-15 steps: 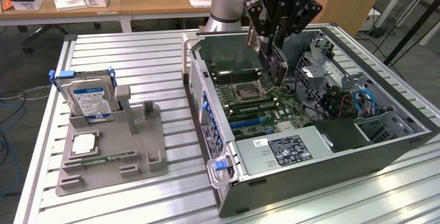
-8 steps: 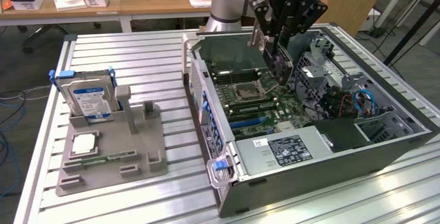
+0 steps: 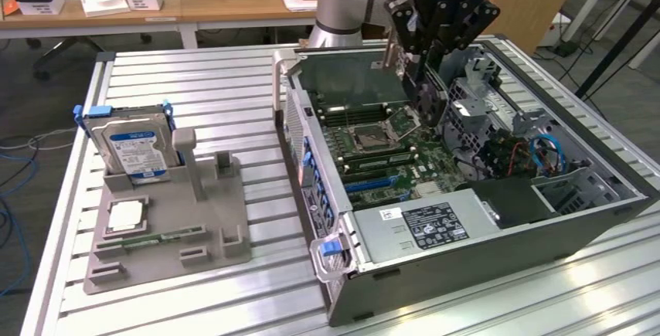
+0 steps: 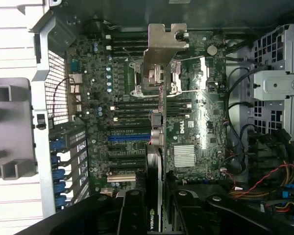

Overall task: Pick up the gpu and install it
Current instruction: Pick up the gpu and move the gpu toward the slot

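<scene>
My gripper (image 3: pixel 421 58) hangs over the open computer case (image 3: pixel 454 235), shut on the gpu (image 3: pixel 415 93), a thin dark card held on edge above the motherboard (image 3: pixel 382 154). Its silver bracket (image 3: pixel 391 50) points towards the case's far wall. In the wrist view the gpu (image 4: pixel 157 161) runs edge-on from between my black fingers (image 4: pixel 132 215) out to the bracket (image 4: pixel 164 41). It sits above the board near the processor socket (image 4: pixel 137 83), beside the blue slot (image 4: pixel 130 138).
A grey fixture (image 3: pixel 206 220) on the slatted table at the exterior view's left holds an upright hard drive (image 3: pixel 129 147), a small chip (image 3: pixel 124 216) and a memory stick (image 3: pixel 154 237). Drive cages and cables (image 3: pixel 515 151) fill the case's right side.
</scene>
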### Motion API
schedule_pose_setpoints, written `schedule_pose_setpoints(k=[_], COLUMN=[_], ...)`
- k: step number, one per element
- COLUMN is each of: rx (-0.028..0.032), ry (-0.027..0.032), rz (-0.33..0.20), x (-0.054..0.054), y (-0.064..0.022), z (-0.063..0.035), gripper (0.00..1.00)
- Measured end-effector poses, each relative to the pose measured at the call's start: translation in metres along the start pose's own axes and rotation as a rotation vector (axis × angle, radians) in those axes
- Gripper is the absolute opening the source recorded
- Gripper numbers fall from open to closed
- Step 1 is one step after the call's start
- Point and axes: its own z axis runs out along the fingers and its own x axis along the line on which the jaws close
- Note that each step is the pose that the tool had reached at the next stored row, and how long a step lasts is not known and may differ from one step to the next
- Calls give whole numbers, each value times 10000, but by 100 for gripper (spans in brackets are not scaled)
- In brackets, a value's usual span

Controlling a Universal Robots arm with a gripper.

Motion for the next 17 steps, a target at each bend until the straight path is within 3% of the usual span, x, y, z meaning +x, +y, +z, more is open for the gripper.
schedule_pose_setpoints(k=[17], rx=[1], ry=[0], rz=[1], x=[-235], y=[17], z=[6], gripper=[26])
